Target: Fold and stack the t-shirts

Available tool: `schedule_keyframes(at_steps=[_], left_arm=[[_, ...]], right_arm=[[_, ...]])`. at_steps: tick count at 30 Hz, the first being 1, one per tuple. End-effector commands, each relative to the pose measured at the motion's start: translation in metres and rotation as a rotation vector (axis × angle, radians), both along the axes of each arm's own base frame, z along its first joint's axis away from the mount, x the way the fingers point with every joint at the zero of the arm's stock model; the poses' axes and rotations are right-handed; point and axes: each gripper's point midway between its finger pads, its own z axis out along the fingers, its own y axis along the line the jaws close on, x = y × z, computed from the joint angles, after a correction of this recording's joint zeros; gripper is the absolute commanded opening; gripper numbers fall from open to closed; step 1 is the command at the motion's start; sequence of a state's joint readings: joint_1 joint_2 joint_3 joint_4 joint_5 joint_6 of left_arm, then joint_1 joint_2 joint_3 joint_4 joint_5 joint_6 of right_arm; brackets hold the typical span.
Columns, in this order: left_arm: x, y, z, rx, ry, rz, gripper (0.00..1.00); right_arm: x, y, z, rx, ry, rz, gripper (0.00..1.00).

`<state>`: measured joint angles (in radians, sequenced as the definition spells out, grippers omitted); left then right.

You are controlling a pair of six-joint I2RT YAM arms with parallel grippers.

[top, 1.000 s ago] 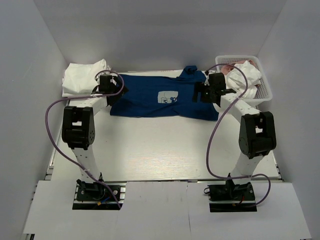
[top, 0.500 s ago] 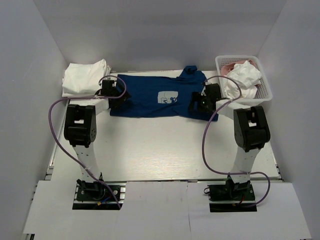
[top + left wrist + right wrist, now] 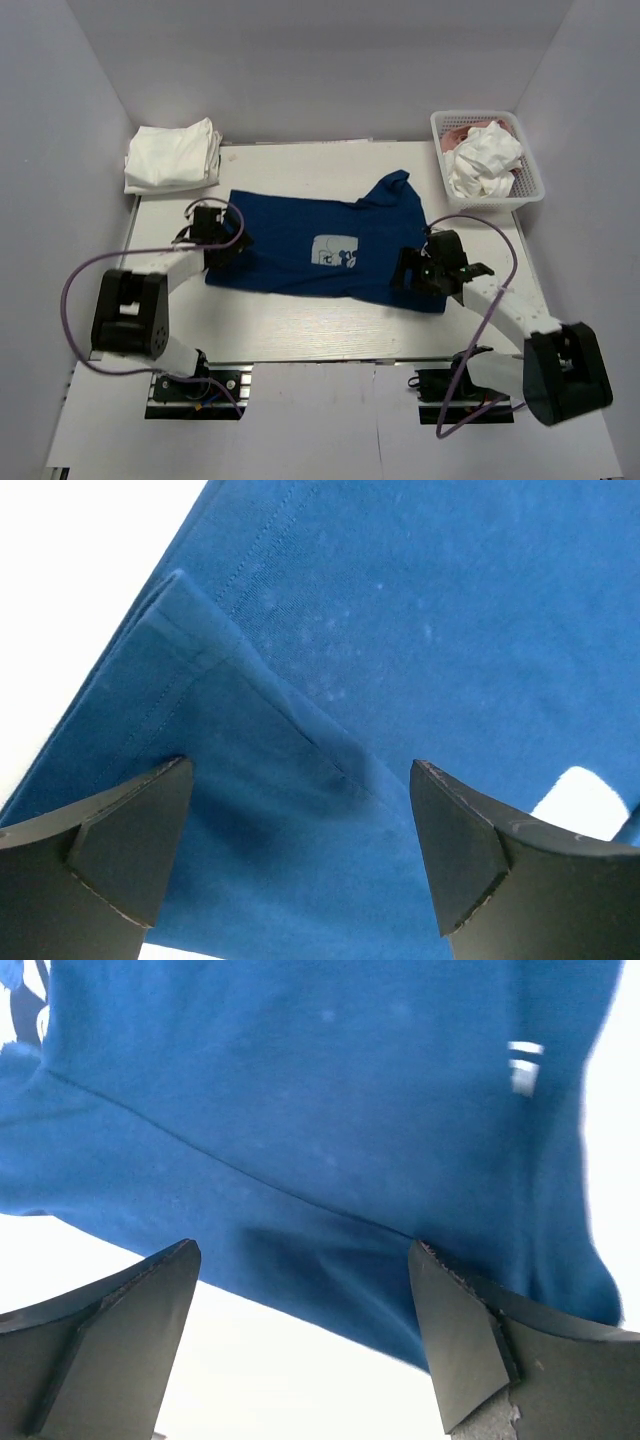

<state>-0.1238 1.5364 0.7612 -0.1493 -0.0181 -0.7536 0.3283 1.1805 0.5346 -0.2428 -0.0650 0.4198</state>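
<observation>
Showed a navy t-shirt [image 3: 320, 245] spread print-up at mid-table, nearer the arms.
Had the left gripper [image 3: 300, 768] low over its left end and the right gripper [image 3: 305, 1245] over its right end, both jaws wide, probably flattening it for folding. Showed farther back a folded white t-shirt [image 3: 172, 155] at left and crumpled tees [image 3: 485, 158] in a basket [image 3: 530, 192] at right, well clear.

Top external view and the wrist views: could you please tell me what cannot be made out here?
- Top external: in the white basket, a white t-shirt covers most of the pink cloth; how many lie there is hidden.
- Top external: the folded white pile is too small to count layers.
- Chest print on the navy t-shirt: too small from above; cut off by the left wrist view's right edge.
</observation>
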Motion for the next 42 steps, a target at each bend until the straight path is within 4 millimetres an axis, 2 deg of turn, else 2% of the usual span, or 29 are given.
schedule_keyframes(at_steps=[1,2,3,5,7,8,9,10,12,13,15,16,18,20,23,26,29,30,34,36,38,42], left_arm=[[-0.042,0.021,-0.001,0.070,0.065,0.065,1.00],[-0.040,0.021,0.015,0.063,0.020,0.066,1.00],[-0.039,0.023,0.021,0.070,-0.003,0.076,1.00],[-0.034,0.025,0.033,0.076,-0.041,0.087,1.00],[-0.024,0.028,0.049,0.085,-0.085,0.103,1.00],[-0.024,0.028,0.050,0.086,-0.078,0.103,1.00],[-0.019,0.029,0.054,0.091,-0.086,0.109,1.00],[-0.020,0.029,0.049,0.103,-0.059,0.100,1.00],[-0.019,0.029,0.047,0.113,-0.039,0.092,1.00],[-0.019,0.029,0.043,0.115,-0.027,0.091,1.00],[-0.019,0.030,0.031,0.126,0.005,0.082,1.00],[-0.018,0.029,0.028,0.127,0.009,0.082,1.00],[-0.020,0.027,0.015,0.122,0.050,0.071,1.00],[-0.021,0.027,0.009,0.125,0.068,0.070,1.00],[-0.022,0.027,0.005,0.127,0.080,0.069,1.00],[-0.021,0.027,0.003,0.127,0.080,0.069,1.00],[-0.020,0.027,0.000,0.128,0.083,0.069,1.00],[-0.020,0.027,-0.003,0.129,0.092,0.068,1.00],[-0.021,0.027,-0.006,0.131,0.101,0.068,1.00],[-0.021,0.027,-0.006,0.131,0.101,0.068,1.00],[-0.021,0.027,-0.006,0.131,0.101,0.068,1.00],[-0.025,0.026,-0.009,0.125,0.111,0.062,1.00]], right_arm=[[-0.007,-0.010,0.024,-0.053,-0.032,-0.004,0.90],[-0.001,-0.008,0.034,-0.046,-0.078,0.009,0.90],[0.007,-0.006,0.048,-0.035,-0.127,0.012,0.90],[0.023,-0.008,0.061,-0.042,-0.195,-0.008,0.90],[0.036,-0.007,0.066,-0.047,-0.202,-0.029,0.90],[0.043,-0.012,0.066,-0.075,-0.210,-0.059,0.90],[0.050,-0.010,0.070,-0.073,-0.226,-0.057,0.90],[0.057,-0.007,0.062,-0.083,-0.207,-0.047,0.90],[0.071,-0.006,0.066,-0.110,-0.236,-0.023,0.90],[0.079,-0.007,0.050,-0.138,-0.210,-0.023,0.90],[0.098,-0.009,0.049,-0.185,-0.209,-0.035,0.90],[0.102,-0.010,0.038,-0.198,-0.186,-0.037,0.90],[0.116,-0.008,0.033,-0.226,-0.193,-0.017,0.90],[0.116,-0.009,0.015,-0.248,-0.131,-0.006,0.89],[0.124,-0.004,0.016,-0.233,-0.136,0.003,0.86],[0.125,0.000,0.019,-0.214,-0.152,0.013,0.78],[0.124,0.001,0.021,-0.210,-0.155,0.021,0.52],[0.124,0.001,0.021,-0.213,-0.156,0.024,0.35],[0.124,0.002,0.021,-0.205,-0.153,0.020,0.10],[0.125,0.000,0.020,-0.211,-0.151,0.019,0.09],[0.126,-0.003,0.022,-0.228,-0.156,0.005,0.00],[0.133,-0.005,0.031,-0.235,-0.191,-0.005,0.00]])
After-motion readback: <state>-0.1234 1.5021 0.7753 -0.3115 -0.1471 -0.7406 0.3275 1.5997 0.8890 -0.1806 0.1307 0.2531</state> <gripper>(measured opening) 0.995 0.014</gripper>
